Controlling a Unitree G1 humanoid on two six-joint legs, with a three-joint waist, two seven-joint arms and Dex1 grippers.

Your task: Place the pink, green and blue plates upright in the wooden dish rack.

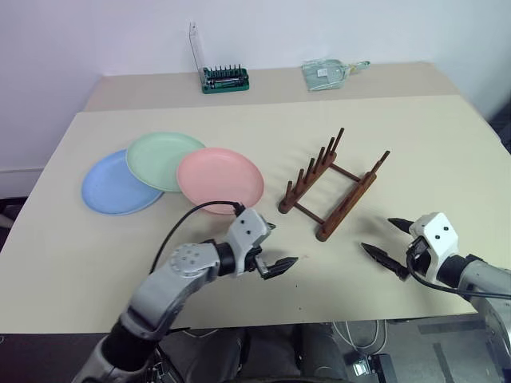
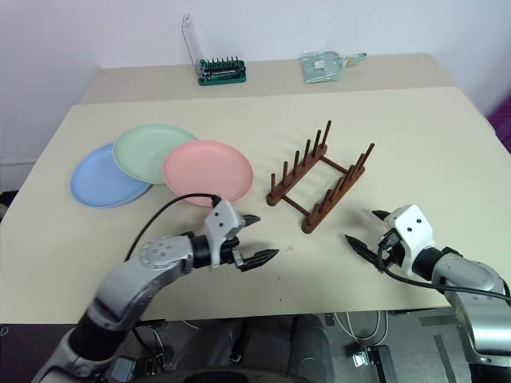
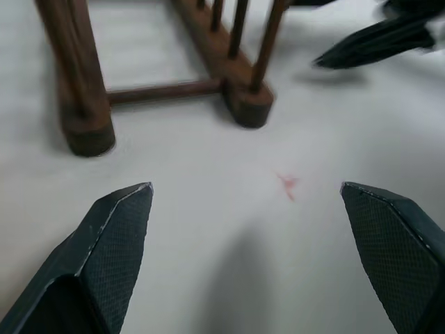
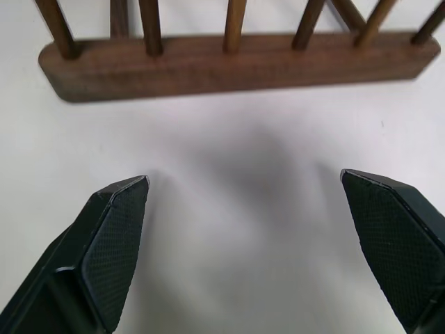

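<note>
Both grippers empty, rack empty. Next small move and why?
Probably swing the left gripper toward the pink plate and grip its near rim. It lies on top, overlapping the green plate, which overlaps the blue plate, and sits closest to the wooden dish rack. The right gripper, also open, hovers beside the rack.

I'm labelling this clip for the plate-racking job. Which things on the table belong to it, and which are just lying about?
For the job:
- pink plate
- green plate
- blue plate
- wooden dish rack, no plate in it yet

Lying about:
- green tray of screwdriver bits, at the far edge
- clear packet, at the far edge
</note>
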